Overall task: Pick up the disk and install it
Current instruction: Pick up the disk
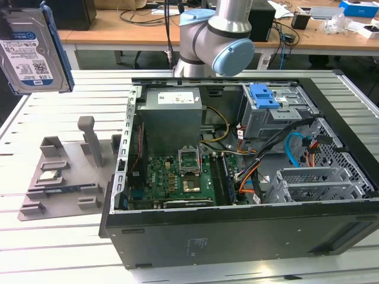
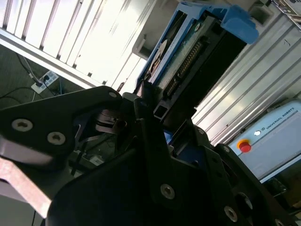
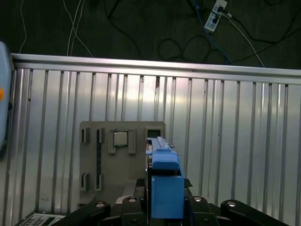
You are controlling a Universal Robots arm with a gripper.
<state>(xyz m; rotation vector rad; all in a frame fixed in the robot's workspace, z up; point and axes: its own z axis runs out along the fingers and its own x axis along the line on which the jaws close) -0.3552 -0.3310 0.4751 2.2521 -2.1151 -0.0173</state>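
Observation:
The disk (image 1: 26, 50) hangs high at the exterior view's far left, well above the table, its white-and-blue label facing the camera and a blue rail along its edge. In the first wrist view the disk (image 3: 164, 176) appears edge-on, and my gripper (image 3: 164, 209) is shut on it with black fingers (image 3: 134, 207) on both sides. In the second wrist view the disk (image 2: 188, 61) shows its connector end and a blue rail tab, clamped in my gripper (image 2: 157, 110). The grey arm (image 1: 213, 35) rises behind the case.
An open computer case (image 1: 136, 236) lies on the slatted metal table (image 1: 53, 248), with a grey power-supply box (image 1: 172, 112) and a drive cage with a blue latch (image 1: 266, 97) inside. A grey holder plate (image 1: 59, 177) sits beside the case and lies below the disk (image 3: 117, 160).

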